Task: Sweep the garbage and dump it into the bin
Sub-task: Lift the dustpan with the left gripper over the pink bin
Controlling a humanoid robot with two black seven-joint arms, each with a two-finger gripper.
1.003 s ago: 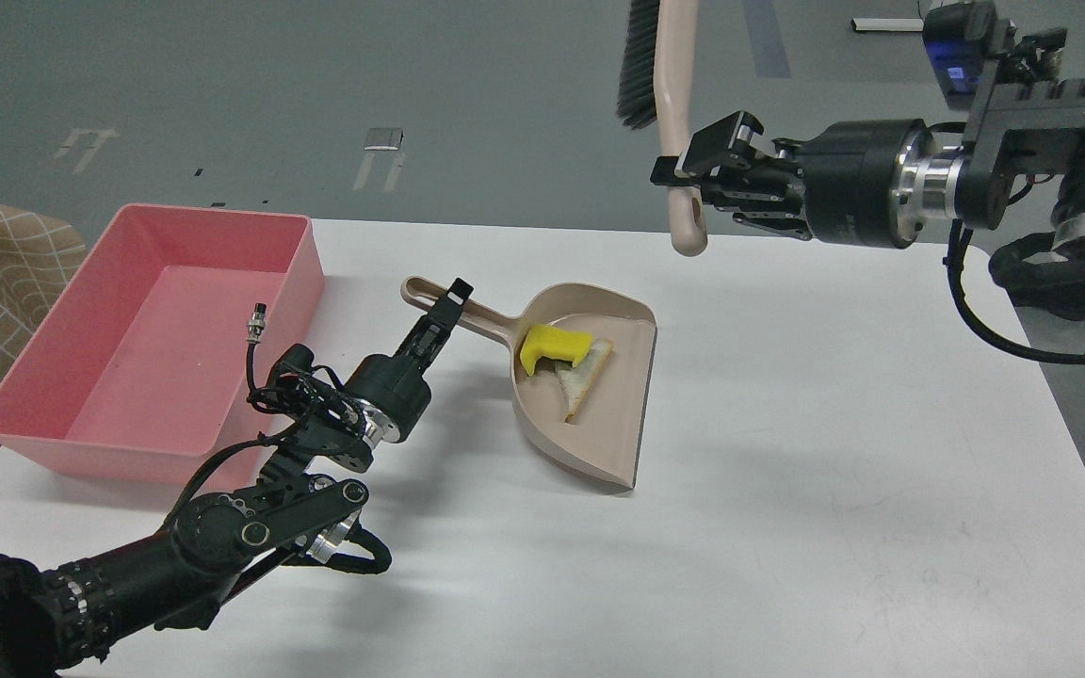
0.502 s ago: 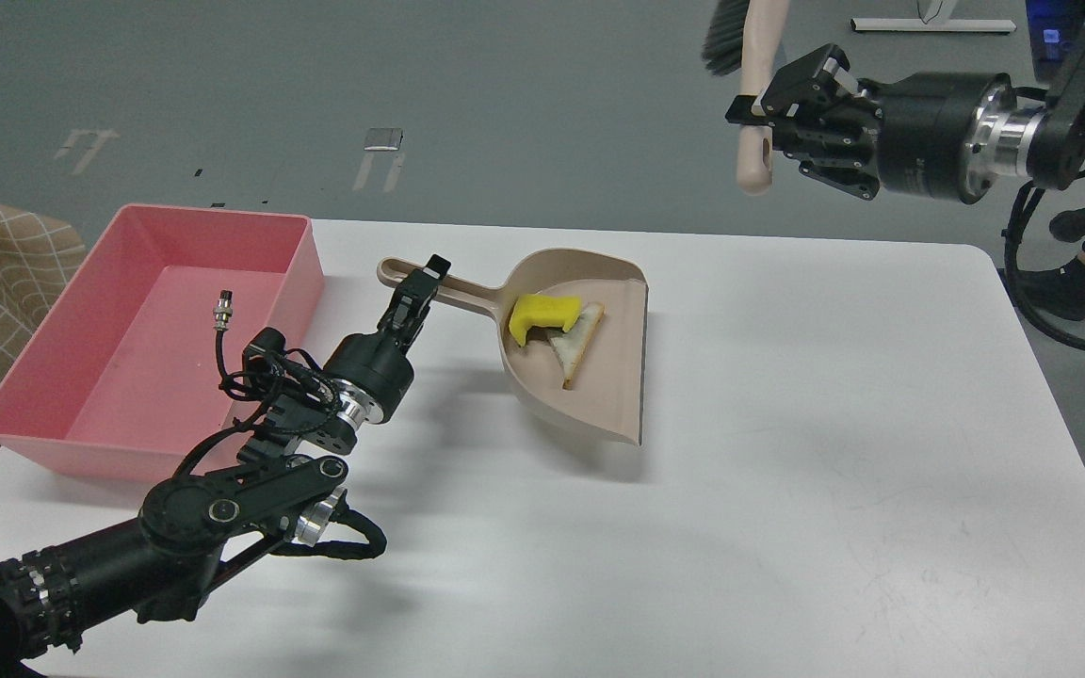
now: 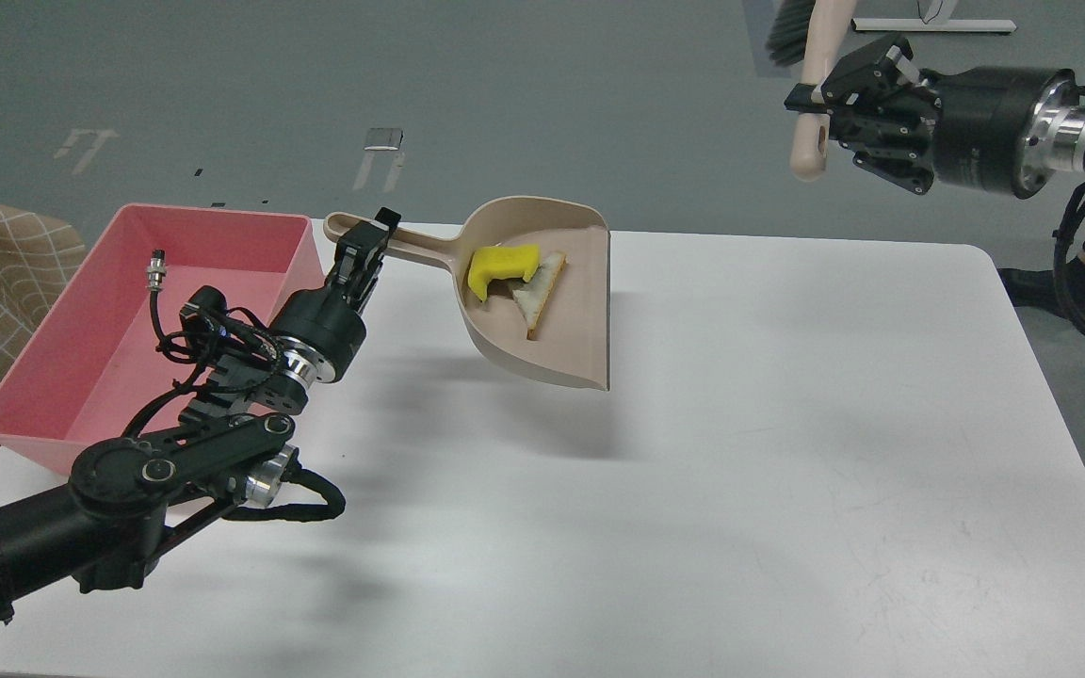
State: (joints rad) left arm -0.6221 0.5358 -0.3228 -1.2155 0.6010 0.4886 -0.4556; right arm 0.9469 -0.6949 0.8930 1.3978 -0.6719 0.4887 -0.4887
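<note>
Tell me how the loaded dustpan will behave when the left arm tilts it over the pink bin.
The dustpan looks like rigid plastic, so it probably won't flex in the left gripper. Gripped at the far handle end, it may twist. The yellow sponge and bread slice lie loose and should slide out.

No text, label, brand or number can be read anywhere; the pale marks on the grey floor [image 3: 382, 141] may be painted signs, but they are illegible.
</note>
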